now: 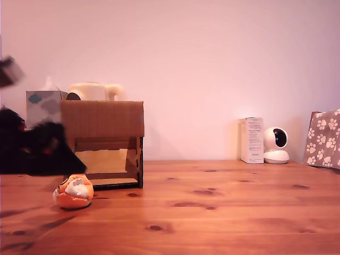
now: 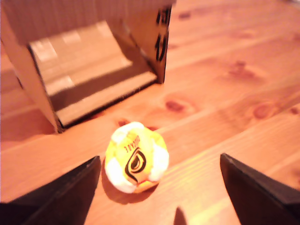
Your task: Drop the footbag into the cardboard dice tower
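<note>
The footbag (image 2: 135, 158) is seen resting on the worktop (image 2: 234, 93) before the cardboard dice tower (image 2: 84, 61), between the wide-spread, empty fingers of the pincer (image 2: 161, 187).

A home room, set up on a wooden surface.
You're looking at a knotty pine surface (image 1: 223, 212) against a plain pale wall, with a tissue box (image 1: 43, 106), a small white home camera (image 1: 276, 145), a white carton (image 1: 252, 140) and paw-print fabric (image 1: 323, 138).
</note>
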